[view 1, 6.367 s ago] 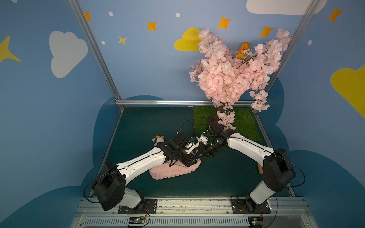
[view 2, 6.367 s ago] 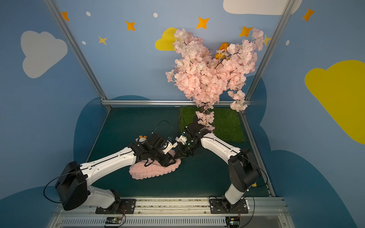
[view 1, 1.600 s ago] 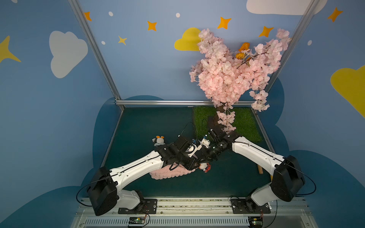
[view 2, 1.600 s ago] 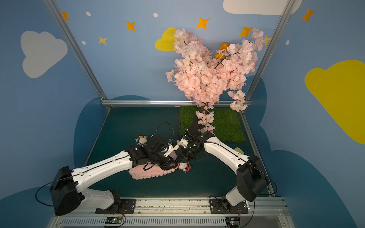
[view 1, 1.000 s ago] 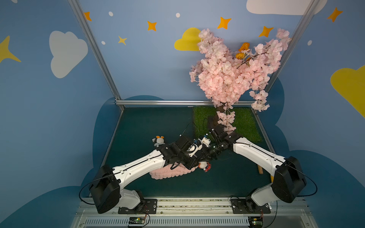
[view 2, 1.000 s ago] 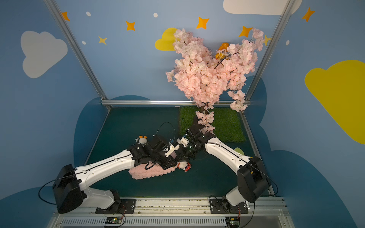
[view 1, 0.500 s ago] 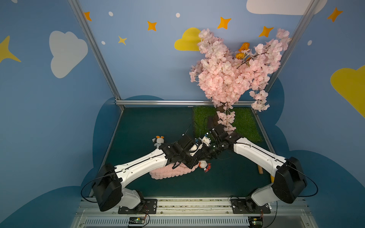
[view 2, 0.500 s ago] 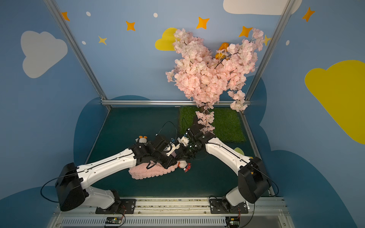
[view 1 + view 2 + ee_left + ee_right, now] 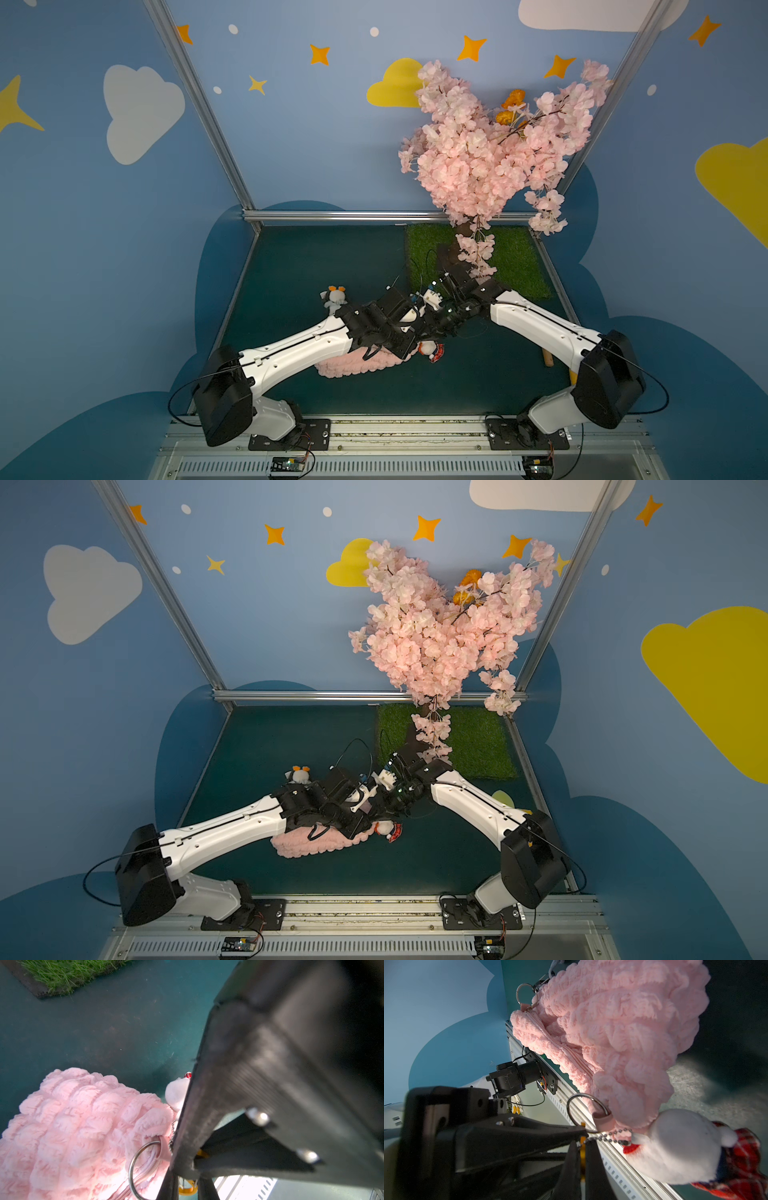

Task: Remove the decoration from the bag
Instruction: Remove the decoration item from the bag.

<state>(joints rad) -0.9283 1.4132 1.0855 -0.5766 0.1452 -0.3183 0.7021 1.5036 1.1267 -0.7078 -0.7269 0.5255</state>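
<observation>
Table: dark green table, mid-frame in both top views.
Bag: soft pale-pink bubble-textured bag lies lower centre, partly under the left arm.
Left end effector: jaws nearly together at the small yellow metal clasp; grip unclear.
Right end effector: clamped on that clasp.
Decoration: white plush decoration in red plaid, lower right, chained to the silver ring.
Risk: pulling with the clasp unopened would probably drag the bag.

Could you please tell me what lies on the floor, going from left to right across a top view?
Small orange-eared plush → white plush charm in red plaid → tan stick. The pink bag and grass mat overlap these sideways, so they are left out.
</observation>
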